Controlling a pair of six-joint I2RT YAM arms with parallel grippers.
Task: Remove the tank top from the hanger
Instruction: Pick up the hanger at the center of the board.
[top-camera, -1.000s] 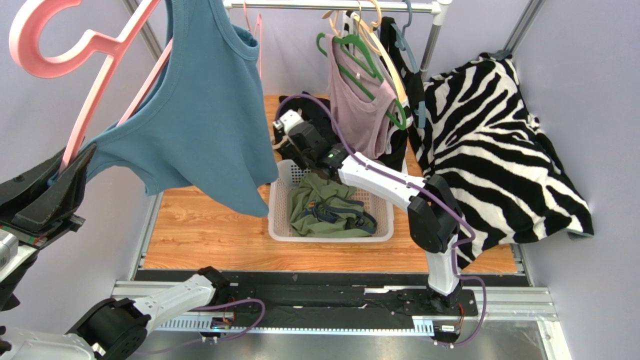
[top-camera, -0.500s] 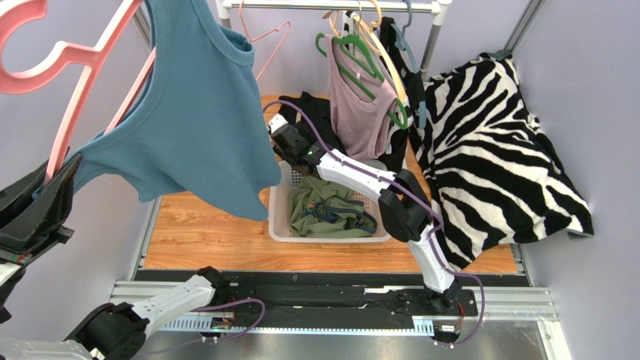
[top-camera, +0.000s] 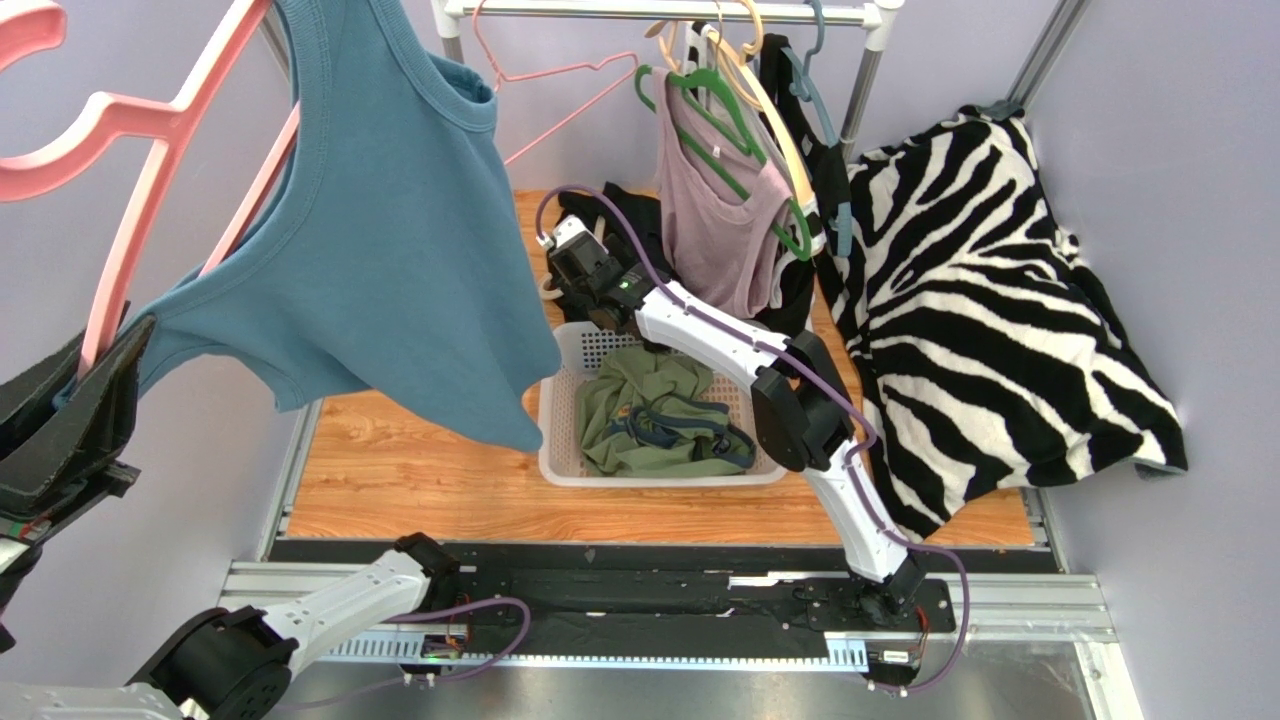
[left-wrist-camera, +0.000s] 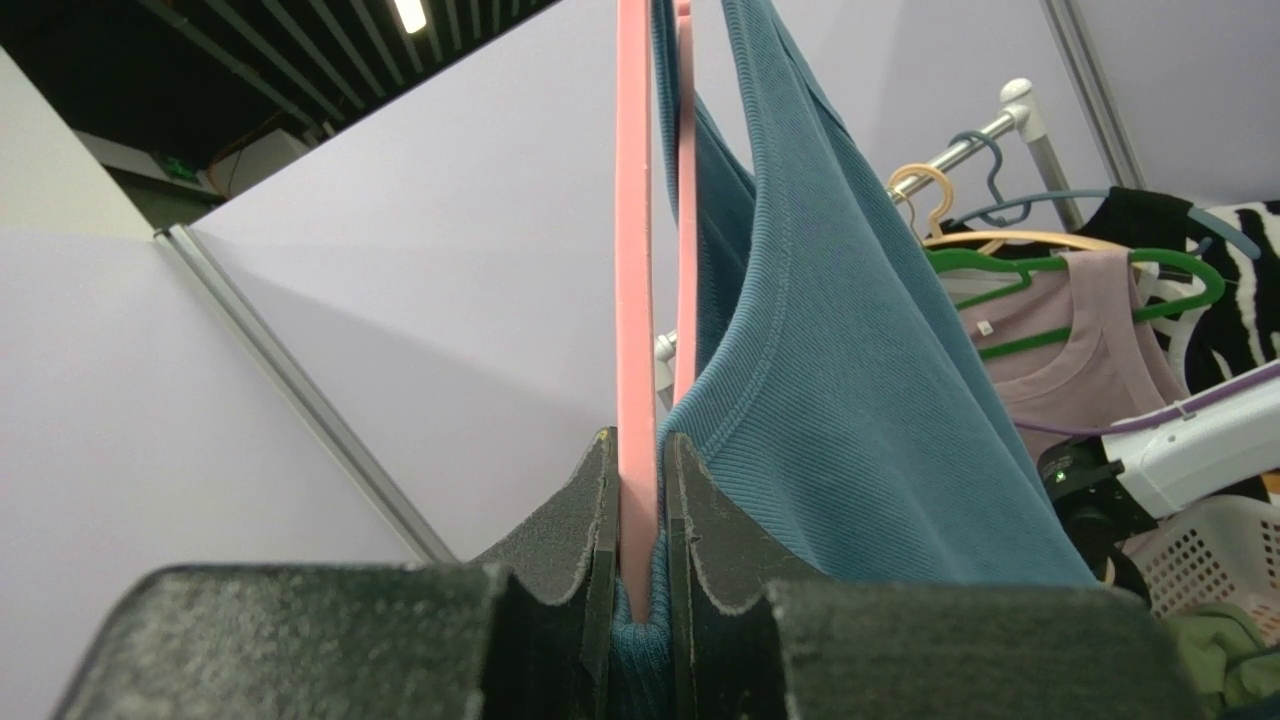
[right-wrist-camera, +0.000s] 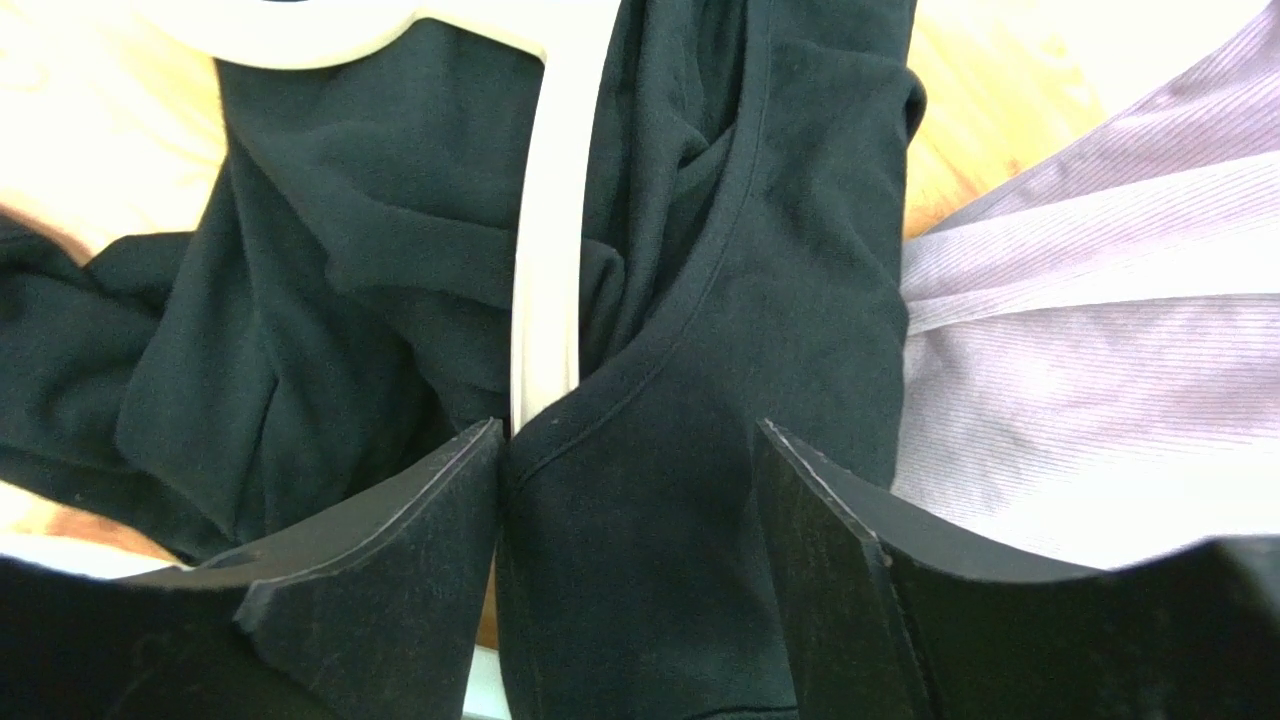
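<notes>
A teal tank top (top-camera: 391, 255) hangs on a pink hanger (top-camera: 150, 165), held high at the left. My left gripper (top-camera: 75, 405) is shut on the end of the hanger's shoulder arm. In the left wrist view the pink hanger (left-wrist-camera: 637, 300) stands upright between the pads, with a fold of the teal tank top (left-wrist-camera: 857, 420) pinched beside it; my left gripper (left-wrist-camera: 643, 458) grips both. My right gripper (top-camera: 568, 255) hovers open behind the basket, apart from the tank top. Its jaws (right-wrist-camera: 631, 450) straddle a black garment (right-wrist-camera: 376, 300) without closing on it.
A white basket (top-camera: 553, 435) holds an olive garment (top-camera: 646, 413). A mauve top (top-camera: 721, 210) on a green hanger hangs from the rail (top-camera: 661, 12) with other hangers. A zebra-print blanket (top-camera: 992, 300) drapes at the right. A cream strip (right-wrist-camera: 549, 270) crosses the black garment.
My right gripper has lowered slightly at the black garment behind the basket. The hanger and tank top have shifted slightly left and swayed.
</notes>
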